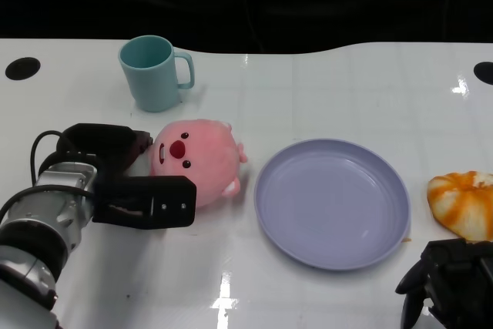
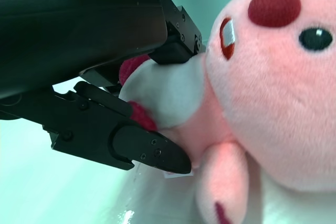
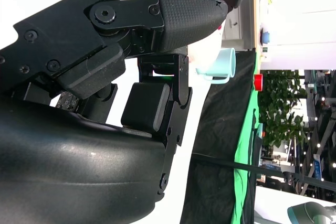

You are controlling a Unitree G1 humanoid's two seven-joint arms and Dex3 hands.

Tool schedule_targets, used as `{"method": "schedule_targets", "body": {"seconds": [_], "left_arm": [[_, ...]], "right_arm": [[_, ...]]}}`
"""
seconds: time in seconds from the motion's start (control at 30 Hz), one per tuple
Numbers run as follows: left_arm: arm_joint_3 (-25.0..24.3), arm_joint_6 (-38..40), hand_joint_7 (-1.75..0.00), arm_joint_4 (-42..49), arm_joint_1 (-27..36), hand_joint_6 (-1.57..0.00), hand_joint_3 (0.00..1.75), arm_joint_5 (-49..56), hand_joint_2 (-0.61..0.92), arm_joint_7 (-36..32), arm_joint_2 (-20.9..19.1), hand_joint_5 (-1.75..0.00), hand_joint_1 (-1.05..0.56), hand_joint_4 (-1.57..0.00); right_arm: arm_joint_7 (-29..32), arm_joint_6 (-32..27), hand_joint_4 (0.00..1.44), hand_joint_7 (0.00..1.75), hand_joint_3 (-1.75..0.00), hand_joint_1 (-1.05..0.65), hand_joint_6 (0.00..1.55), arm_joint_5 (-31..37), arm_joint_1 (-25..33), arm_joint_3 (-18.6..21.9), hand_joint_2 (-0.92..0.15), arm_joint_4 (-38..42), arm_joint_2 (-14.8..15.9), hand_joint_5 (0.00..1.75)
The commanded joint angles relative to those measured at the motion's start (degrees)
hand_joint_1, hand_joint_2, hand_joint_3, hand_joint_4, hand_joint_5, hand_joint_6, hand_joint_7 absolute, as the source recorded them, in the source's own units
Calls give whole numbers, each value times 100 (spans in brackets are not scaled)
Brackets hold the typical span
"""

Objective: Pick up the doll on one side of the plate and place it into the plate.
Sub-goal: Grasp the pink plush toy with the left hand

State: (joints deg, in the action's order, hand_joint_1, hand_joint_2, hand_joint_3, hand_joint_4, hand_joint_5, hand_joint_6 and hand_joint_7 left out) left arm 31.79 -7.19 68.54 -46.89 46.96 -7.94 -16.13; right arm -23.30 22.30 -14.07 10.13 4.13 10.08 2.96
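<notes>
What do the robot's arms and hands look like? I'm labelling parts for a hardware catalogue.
The left forearm is a ribbed silver cylinder with a black cable looping beside it. The left hand is matte black and boxy, with small screw heads along its flat fingers. The right hand is black too; its wrist view shows a rounded glossy shell and textured fingertips.

Pink round doll [image 1: 196,161], red nose, black eyes, lay between the left hand's fingers just left of the plate [image 1: 333,203]. Plate lavender, shallow, upright, nothing in it.
</notes>
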Motion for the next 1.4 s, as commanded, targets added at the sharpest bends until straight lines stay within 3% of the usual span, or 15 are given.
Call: {"method": "schedule_targets", "body": {"seconds": [0.03,0.1,0.2,0.23,0.27,0.33,0.37,0.47,0.5,0.53,0.8,0.9,1.03,1.33,1.4], "left_arm": [[320,-233,-2,342,206,-121,0,183,87,-241,-51,-155,-33,-72],[434,-281,-4,447,206,-125,5,216,90,-409,-71,-170,-35,-69],[466,-365,-15,561,248,-128,22,137,92,-665,-90,-174,-34,-68],[493,-377,-68,588,259,-101,24,142,92,-766,-95,-174,-34,-68],[533,-371,-101,612,273,-83,25,167,92,-912,-97,-175,-34,-69],[621,-353,-95,643,289,-76,19,223,92,-1176,-100,-175,-34,-70],[659,-340,-84,656,295,-80,13,236,92,-1290,-101,-175,-33,-72],[706,-302,-45,672,295,-91,19,198,92,-1498,-96,-175,-32,-70],[707,-296,-41,666,304,-96,18,184,92,-1630,-96,-175,-31,-70],[699,-279,-62,655,313,-91,15,168,92,-1776,-95,-175,-29,-72],[491,-106,-86,532,352,-85,17,-29,92,-2685,-81,-175,-26,-84],[298,-284,-130,458,440,-77,12,-213,92,-2906,-137,-175,-22,-88],[43,-483,-169,376,538,-63,19,-454,90,-2861,-213,-175,-14,-88],[-429,-832,-175,-401,515,-64,26,-867,87,-2279,-425,-175,-16,-87],[-520,-863,-175,-641,523,-67,58,-956,75,-2058,-444,-175,-16,-88]], "right_arm": [[11,0,131,65,-47,-101,136,-57,-30,28,-77,6,15,114],[17,2,131,64,-46,-101,136,-49,-39,30,-77,18,11,113],[14,28,131,63,-45,-101,137,-46,-61,32,-78,50,-2,112],[12,39,131,63,-45,-101,137,-46,-72,33,-78,65,-7,112],[13,34,131,63,-45,-101,137,-51,-78,33,-78,70,-13,112],[16,34,131,62,-44,-101,137,-49,-88,34,-78,79,-22,112],[24,52,131,62,-44,-100,137,-34,-93,34,-79,90,-28,112],[34,69,131,62,-42,-100,138,-21,-104,36,-79,114,-46,112],[32,52,131,61,-42,-100,138,-30,-105,38,-79,113,-48,112],[30,29,132,61,-41,-100,138,-39,-106,39,-79,105,-46,112],[-2,-1,131,58,-40,-98,138,-79,-133,68,-80,96,-22,111],[-46,17,132,58,-40,-98,138,-108,-138,97,-80,125,5,110],[-95,66,132,57,-40,-98,138,-102,-140,127,-80,169,34,110],[-77,56,131,61,-41,-99,137,-13,-114,103,-81,142,56,113],[-71,78,130,62,-41,-99,137,7,-120,100,-81,167,52,114]]}}
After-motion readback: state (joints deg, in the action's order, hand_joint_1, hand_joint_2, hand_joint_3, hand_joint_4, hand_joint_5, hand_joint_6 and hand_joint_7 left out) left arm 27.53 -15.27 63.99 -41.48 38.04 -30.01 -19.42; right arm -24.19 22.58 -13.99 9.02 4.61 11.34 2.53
